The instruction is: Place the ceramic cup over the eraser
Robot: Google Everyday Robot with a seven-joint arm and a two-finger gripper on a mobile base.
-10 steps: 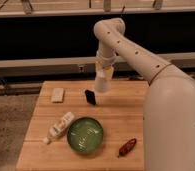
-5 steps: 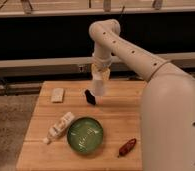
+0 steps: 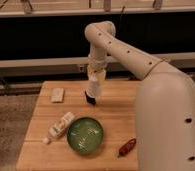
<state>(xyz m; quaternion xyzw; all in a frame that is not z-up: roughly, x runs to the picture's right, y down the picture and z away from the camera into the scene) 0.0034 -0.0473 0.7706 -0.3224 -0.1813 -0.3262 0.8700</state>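
Holding the ceramic cup (image 3: 95,86), the hand (image 3: 95,78) hovers just above the eraser (image 3: 90,98).

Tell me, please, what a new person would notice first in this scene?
First, the big white robot arm reaching from the right over the wooden table, its gripper holding the ceramic cup right above the black eraser near the table's back edge. Next, the green bowl at the front, with a white bottle lying to its left.
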